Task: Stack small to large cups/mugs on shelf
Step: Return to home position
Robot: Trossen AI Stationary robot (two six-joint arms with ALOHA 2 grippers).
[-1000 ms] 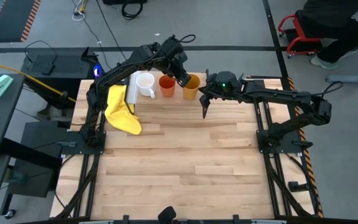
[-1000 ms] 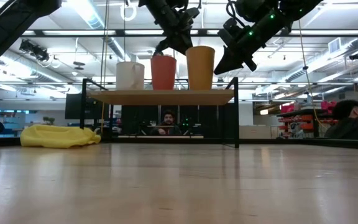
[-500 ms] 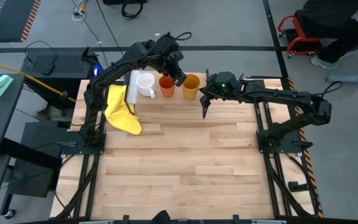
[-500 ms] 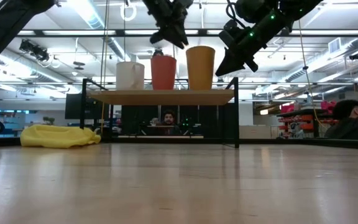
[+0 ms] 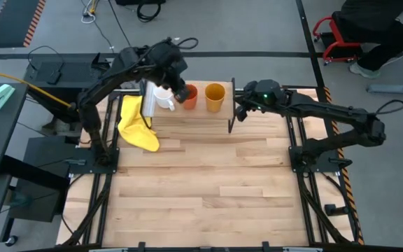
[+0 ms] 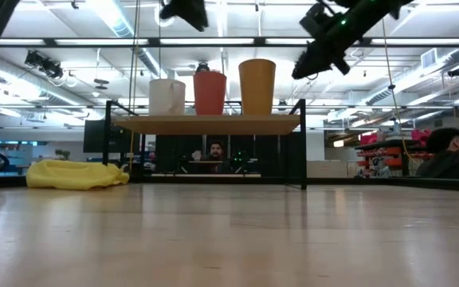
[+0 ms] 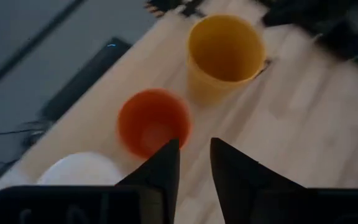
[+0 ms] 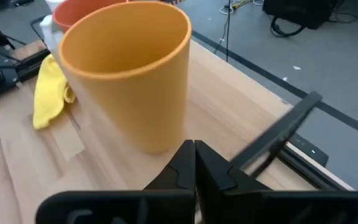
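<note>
Cups are all on the shelf (image 6: pixel 213 124), upright, in one row, apart from each other: white mug (image 5: pixel 163 96) at the end with the white strip, orange-red cup (image 5: pixel 189 96) in the middle, yellow-orange cup (image 5: pixel 215 96) at the other end. In the low view you can see the heights step up in that order. The left wrist view looks down into the orange-red and yellow-orange cups, and both are empty.

Left pincer (image 7: pixel 194 144): you've got it up over the shelf, above the spot between the white mug and the orange-red cup. In the low view it's at the top edge, well clear of the rims. Its fingers are slightly spread, with a narrow gap and nothing in it.

Right pincer (image 8: pixel 194 146): off the shelf's far end, near the yellow-orange cup and not touching it, close to the black leg there. The low view puts its fingertips at about rim height. Its fingers are pressed together and hold nothing.

The yellow cloth (image 5: pixel 135 122) lies crumpled on the tabletop (image 5: pixel 208 182) beside the shelf's white-strip end.

You'll see a person (image 6: pixel 213 151) in the room behind the shelf in the low view. Another person (image 5: pixel 369 28) is by a red stool past the tabletop's far right corner in the high view.
</note>
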